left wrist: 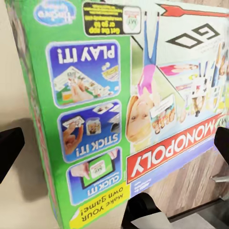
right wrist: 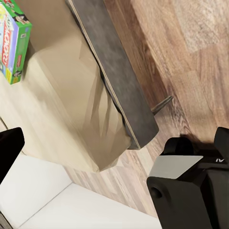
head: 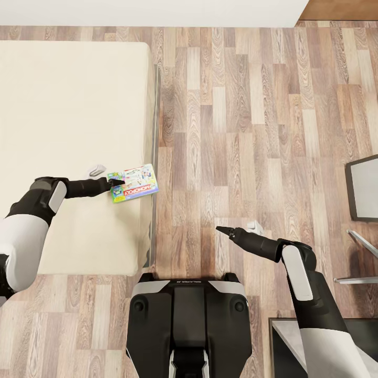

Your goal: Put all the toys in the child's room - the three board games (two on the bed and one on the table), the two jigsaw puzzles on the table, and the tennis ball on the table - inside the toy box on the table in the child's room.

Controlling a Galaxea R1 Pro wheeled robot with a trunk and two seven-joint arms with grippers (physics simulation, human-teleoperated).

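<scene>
Wood-plank flooring (head: 247,131) runs beside the low bed with its plain beige mattress (head: 68,121). Near the mattress's edge lies a flat green-edged Monopoly board game box (head: 133,183). The left gripper (head: 116,183) sits at its green end, fingers (left wrist: 9,148) spread wide. The right gripper (head: 223,230) hovers over floor, its fingers also apart.

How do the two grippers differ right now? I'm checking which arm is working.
The left gripper reaches over the bed at the Monopoly board game; the right gripper hangs over bare wood floor. The left's fingers straddle the box in its wrist view, open; the right's hold nothing. Both are black.
</scene>
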